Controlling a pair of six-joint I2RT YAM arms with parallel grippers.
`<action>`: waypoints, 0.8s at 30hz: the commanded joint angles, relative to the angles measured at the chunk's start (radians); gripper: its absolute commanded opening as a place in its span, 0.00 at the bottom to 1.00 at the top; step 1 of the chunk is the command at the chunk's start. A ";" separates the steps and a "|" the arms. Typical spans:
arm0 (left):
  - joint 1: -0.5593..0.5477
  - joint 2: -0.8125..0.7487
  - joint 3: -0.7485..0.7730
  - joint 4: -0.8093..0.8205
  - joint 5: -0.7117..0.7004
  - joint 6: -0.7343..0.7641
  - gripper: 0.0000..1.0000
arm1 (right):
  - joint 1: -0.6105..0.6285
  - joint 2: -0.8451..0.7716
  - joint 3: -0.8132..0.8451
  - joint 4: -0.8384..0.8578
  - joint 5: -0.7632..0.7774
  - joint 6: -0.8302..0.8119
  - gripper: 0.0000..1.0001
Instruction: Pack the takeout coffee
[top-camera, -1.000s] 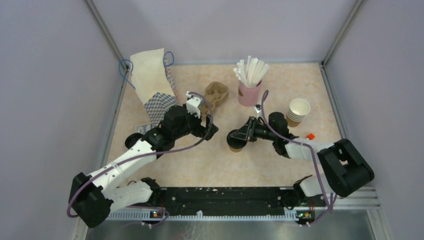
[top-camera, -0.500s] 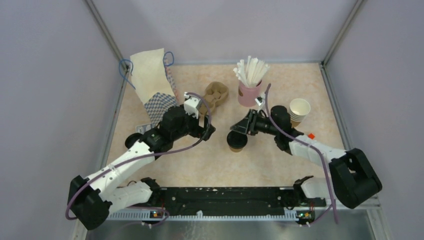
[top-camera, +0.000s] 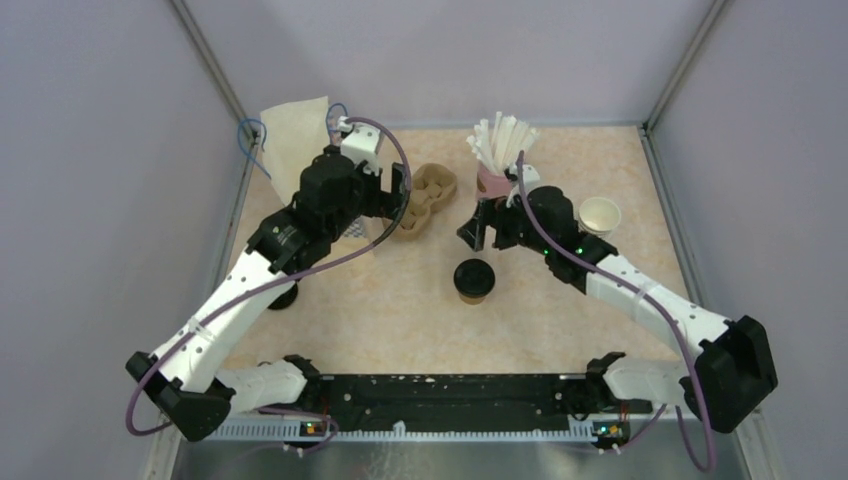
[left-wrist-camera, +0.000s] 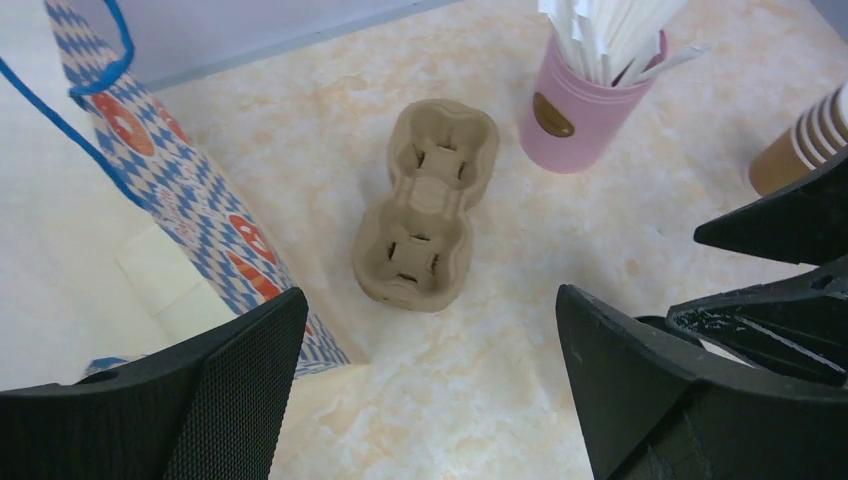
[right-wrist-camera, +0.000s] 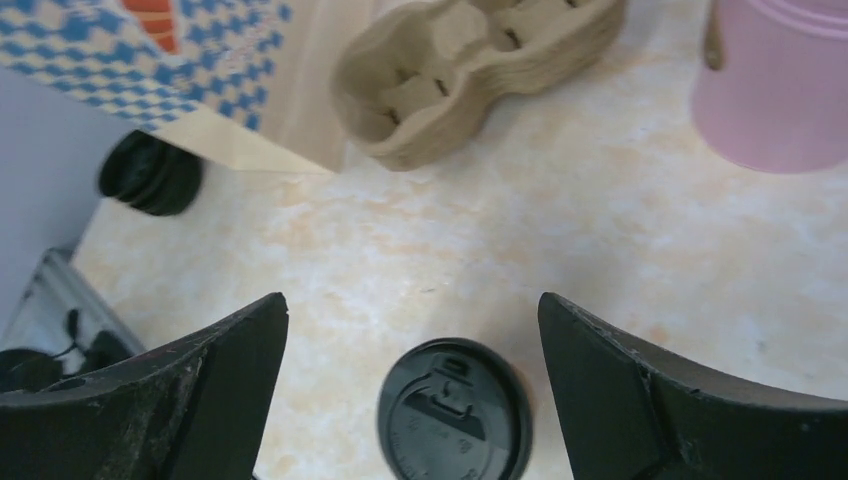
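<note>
The right gripper (right-wrist-camera: 410, 310) is pulling away: a second ago it was closed with its fingertips on the takeout coffee's lid, and now it is hanging higher and farther back, toward the pink straw cup (left-wrist-camera: 575, 115), with its jaws spread wide and nothing between them. The left arm is swinging away from the middle as well, and its left gripper (left-wrist-camera: 430, 300) is now hovering over the 2-well pulp carrier (left-wrist-camera: 428, 205), jaws fully apart and holding nothing.

The coffee is standing upright and alone on the table (top-camera: 560, 330), black lid on, in the middle of the workspace. It is sitting nearer than the carrier and apart from it, directly below the right gripper's open jaws in the right wrist view.

This looks like the end of a lidding or placing step: the cup is sealed and free, but it is not yet packed. Both wells of the carrier are showing empty, and the patterned paper bag (left-wrist-camera: 190, 200) is standing just left of the carrier. The left gripper seems to be lining up on the carrier or the bag, so seating the cup is probably coming next.
</note>
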 joint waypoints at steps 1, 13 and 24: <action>0.016 0.046 0.057 -0.058 -0.020 0.081 0.99 | 0.015 0.103 0.171 -0.162 0.191 -0.080 0.91; 0.026 -0.018 0.023 0.049 -0.040 0.038 0.99 | 0.246 0.264 0.265 -0.454 0.301 -0.235 0.96; 0.062 -0.112 -0.087 0.121 -0.074 0.016 0.99 | 0.265 0.306 0.234 -0.490 0.407 -0.227 0.91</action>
